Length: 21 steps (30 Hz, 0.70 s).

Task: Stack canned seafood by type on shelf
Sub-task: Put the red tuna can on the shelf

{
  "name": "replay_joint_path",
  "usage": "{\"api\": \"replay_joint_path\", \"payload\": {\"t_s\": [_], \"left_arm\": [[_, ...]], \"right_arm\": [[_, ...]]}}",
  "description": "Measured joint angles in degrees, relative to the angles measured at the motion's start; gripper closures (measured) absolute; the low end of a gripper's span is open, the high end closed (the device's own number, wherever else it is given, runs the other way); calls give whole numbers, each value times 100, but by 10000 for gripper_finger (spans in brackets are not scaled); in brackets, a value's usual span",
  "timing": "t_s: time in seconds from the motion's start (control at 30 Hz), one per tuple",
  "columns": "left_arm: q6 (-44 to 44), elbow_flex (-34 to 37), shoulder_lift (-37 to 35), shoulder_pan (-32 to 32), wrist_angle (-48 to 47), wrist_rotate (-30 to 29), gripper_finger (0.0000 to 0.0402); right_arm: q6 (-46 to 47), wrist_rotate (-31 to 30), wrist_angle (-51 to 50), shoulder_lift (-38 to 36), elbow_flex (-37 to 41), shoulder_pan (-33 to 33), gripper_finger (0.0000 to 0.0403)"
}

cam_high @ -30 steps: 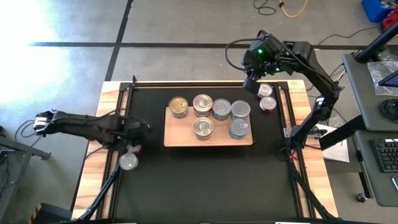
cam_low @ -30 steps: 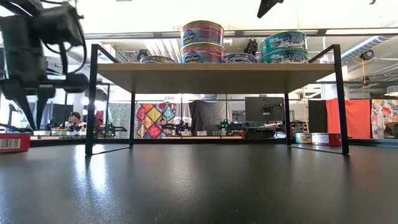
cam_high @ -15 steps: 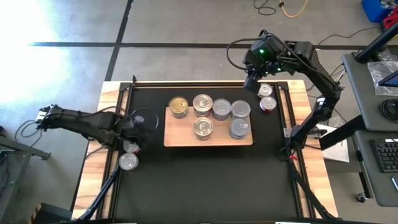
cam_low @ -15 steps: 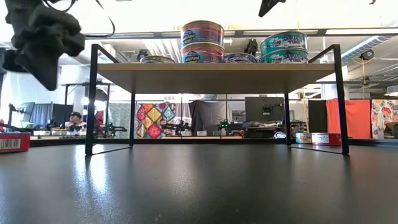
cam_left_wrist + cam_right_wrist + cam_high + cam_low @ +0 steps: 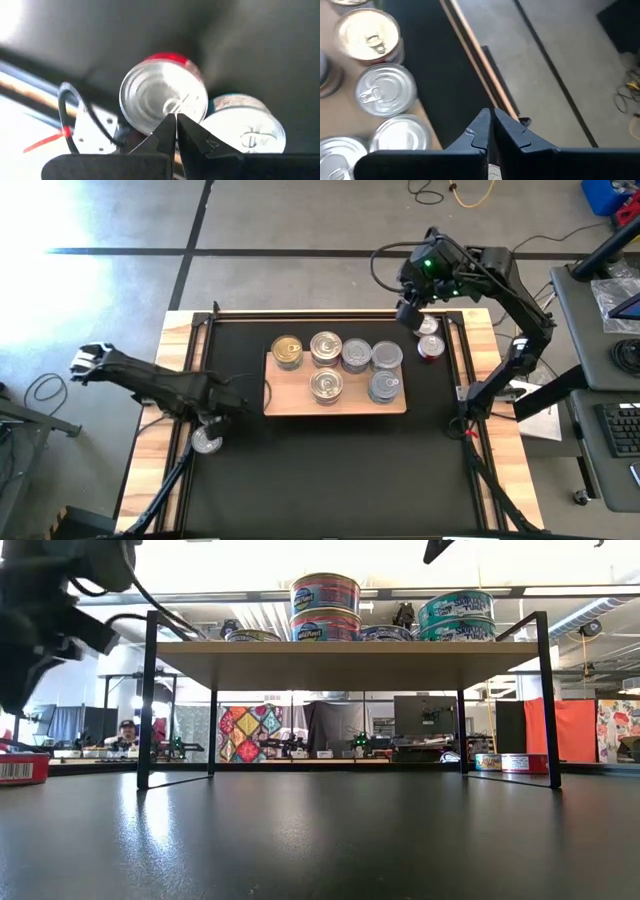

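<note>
The left gripper (image 5: 232, 402) hung with its fingers pressed together, holding nothing, over the mat's left side, just left of the shelf (image 5: 285, 400). Two loose tins lay below it: a red-labelled tin (image 5: 164, 99) straight ahead of the fingertips and a second tin (image 5: 206, 440) just nearer, both standing flat with lids up. The left arm looked the one to take them. The right gripper (image 5: 408, 313) was likewise closed and empty at the far right, near two more tins (image 5: 430, 346). Six lids showed on the shelf.
</note>
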<state>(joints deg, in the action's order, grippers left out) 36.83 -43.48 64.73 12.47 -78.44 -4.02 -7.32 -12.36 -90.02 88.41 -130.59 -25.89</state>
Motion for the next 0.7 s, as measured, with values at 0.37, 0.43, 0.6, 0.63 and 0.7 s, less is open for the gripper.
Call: {"api": "replay_joint_path", "payload": {"t_s": [0.37,0.43,0.6,0.63,0.7], "left_arm": [[564,-63,945,1622,-27,-1554,402],[1082,-63,814,2085,-23,-1670,402],[2359,11,731,2764,-66,-1683,402],[2594,4,765,2775,-69,-1677,402],[2948,13,876,2742,-113,-1654,402]], "right_arm": [[655,-861,2,-111,-4,1084,390],[859,-878,1,-136,-4,1206,390],[1208,-928,0,-149,-6,1305,390],[1261,-970,0,-146,-6,1305,390],[1359,-1064,0,-143,-6,1305,390]]}}
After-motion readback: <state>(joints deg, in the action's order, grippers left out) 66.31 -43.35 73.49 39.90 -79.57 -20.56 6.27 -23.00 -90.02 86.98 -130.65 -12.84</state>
